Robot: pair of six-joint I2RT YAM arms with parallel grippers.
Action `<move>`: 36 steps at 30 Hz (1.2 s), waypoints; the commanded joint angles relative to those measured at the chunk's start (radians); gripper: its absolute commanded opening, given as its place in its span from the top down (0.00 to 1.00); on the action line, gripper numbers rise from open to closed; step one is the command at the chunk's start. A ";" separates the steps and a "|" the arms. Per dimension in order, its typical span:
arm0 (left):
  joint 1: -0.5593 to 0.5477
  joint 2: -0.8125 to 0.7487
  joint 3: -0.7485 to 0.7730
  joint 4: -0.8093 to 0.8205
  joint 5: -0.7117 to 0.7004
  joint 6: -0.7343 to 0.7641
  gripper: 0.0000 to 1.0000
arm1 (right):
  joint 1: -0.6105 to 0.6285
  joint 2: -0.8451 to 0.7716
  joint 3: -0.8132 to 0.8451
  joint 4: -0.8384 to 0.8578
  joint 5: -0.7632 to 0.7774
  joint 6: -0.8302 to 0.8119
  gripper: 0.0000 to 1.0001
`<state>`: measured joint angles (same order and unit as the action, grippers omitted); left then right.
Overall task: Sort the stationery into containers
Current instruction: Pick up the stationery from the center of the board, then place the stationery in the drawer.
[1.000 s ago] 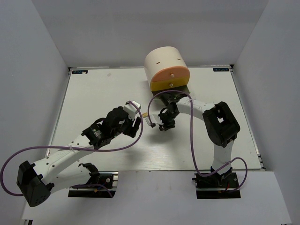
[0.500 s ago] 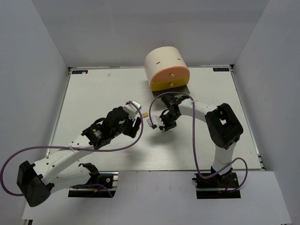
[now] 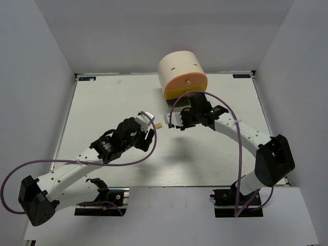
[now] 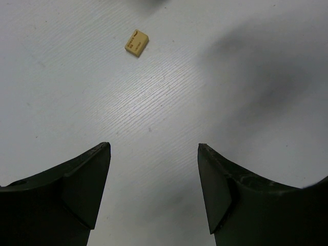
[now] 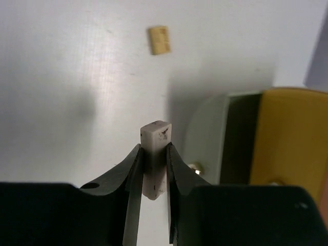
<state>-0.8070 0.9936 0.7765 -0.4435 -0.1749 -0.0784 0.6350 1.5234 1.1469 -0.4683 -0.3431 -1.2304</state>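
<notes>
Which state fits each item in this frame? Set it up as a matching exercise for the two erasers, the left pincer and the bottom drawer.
Things:
1. grey eraser
2. tan eraser
3. left pincer
4. grey-green bottom drawer

States:
A. lying loose on the table
B. pulled out of the organiser
C. clamped in the right pincer
D. spread wide, holding nothing

Pairs: 1-C, 2-A, 3-D, 4-B

The tan eraser (image 4: 136, 42) bears small dark print, seemingly too blurred to read.
</notes>
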 commanded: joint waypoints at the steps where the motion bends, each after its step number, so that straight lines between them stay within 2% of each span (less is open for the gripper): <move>1: 0.000 -0.009 -0.002 0.006 0.009 0.002 0.21 | -0.018 -0.028 -0.027 0.178 0.107 0.063 1.00; 4: 0.000 -0.009 -0.002 0.006 0.009 0.002 0.21 | -0.029 -0.013 -0.021 0.258 0.194 0.069 1.00; 13: 0.000 0.000 -0.002 0.006 0.009 0.002 0.21 | -0.046 0.110 0.020 0.445 0.329 0.052 1.00; 24: 0.000 0.010 -0.002 0.006 0.018 0.002 0.21 | -0.055 0.241 0.096 0.513 0.381 0.068 0.92; 36: 0.000 0.019 -0.002 0.006 0.018 0.002 0.21 | -0.067 0.218 0.125 0.508 0.325 0.103 0.91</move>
<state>-0.8070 1.0157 0.7765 -0.4416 -0.1707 -0.0784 0.5751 1.7660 1.2182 -0.0086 -0.0040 -1.1500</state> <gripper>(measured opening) 0.788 0.249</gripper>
